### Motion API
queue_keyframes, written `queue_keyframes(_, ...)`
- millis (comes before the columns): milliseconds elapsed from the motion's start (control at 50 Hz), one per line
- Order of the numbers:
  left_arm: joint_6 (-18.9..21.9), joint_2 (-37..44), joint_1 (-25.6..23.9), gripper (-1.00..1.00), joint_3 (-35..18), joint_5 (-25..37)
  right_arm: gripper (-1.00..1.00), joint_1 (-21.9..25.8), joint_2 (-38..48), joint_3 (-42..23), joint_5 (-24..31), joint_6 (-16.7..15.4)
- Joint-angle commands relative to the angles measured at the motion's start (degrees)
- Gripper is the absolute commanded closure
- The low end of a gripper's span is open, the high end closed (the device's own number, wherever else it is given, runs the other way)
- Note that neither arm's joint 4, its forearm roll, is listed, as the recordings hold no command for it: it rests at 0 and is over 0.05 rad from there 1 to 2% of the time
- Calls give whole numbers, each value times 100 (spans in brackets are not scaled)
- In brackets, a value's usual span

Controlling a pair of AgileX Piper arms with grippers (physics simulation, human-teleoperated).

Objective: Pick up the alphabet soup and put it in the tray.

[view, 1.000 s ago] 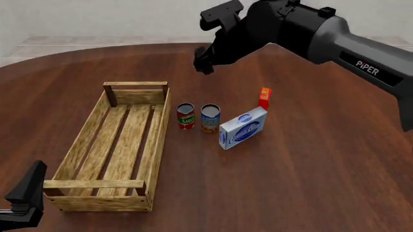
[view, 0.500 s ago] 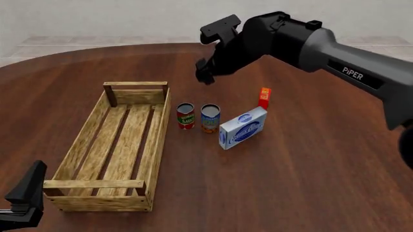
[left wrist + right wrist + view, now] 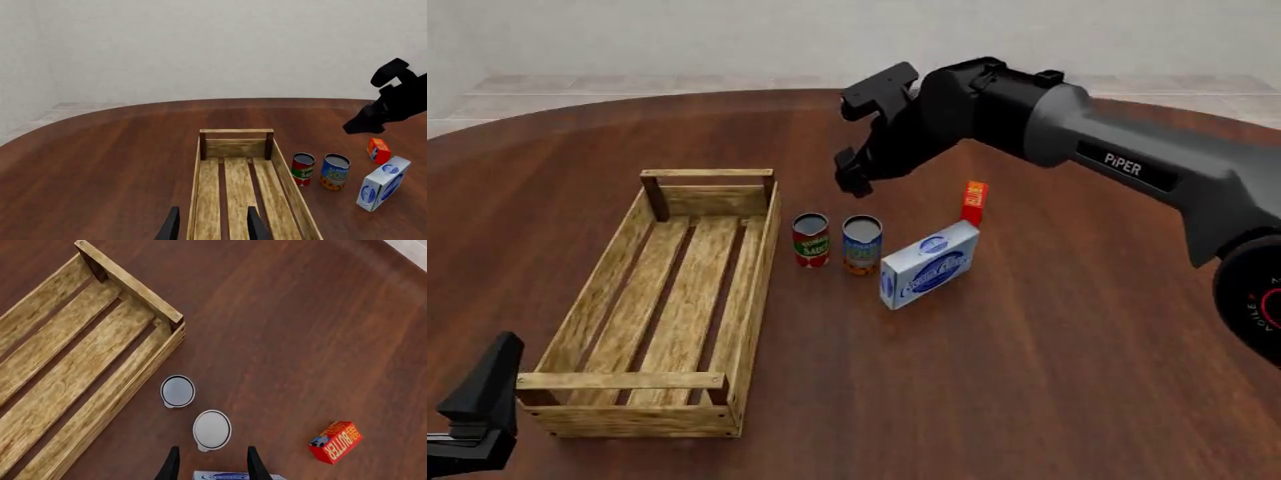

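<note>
The alphabet soup (image 3: pixel 862 245), a blue and orange-yellow can with a grey top, stands upright on the table right of a red and green can (image 3: pixel 810 240). It also shows in the left wrist view (image 3: pixel 335 171) and from above in the right wrist view (image 3: pixel 212 429). The tray (image 3: pixel 603 291), a long light wooden crate, lies to the left and holds nothing. My right gripper (image 3: pixel 854 176) hangs open above and a little behind the cans, apart from them; its fingers (image 3: pixel 171 465) point down near the soup. My left gripper (image 3: pixel 212 227) is open at the tray's near end.
A white and blue box (image 3: pixel 929 264) stands right of the soup, close to it. A small red butter box (image 3: pixel 974 202) stands behind that. The tray's right side plank (image 3: pixel 755 290) runs just left of the red and green can. The table is dark wood.
My right arm has lowered and its gripper has moved slightly down toward the cans. The cans, boxes, tray and left arm have not moved.
</note>
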Motion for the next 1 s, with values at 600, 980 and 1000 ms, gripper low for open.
queue_keyframes(600,0,0,0,-100,0,0,-100,17,479,-333,-24,94)
queue_keyframes(980,0,0,0,-100,0,0,-100,34,654,-521,17,139)
queue_keyframes(1000,0,0,0,-100,0,0,-100,34,670,-531,11,134)
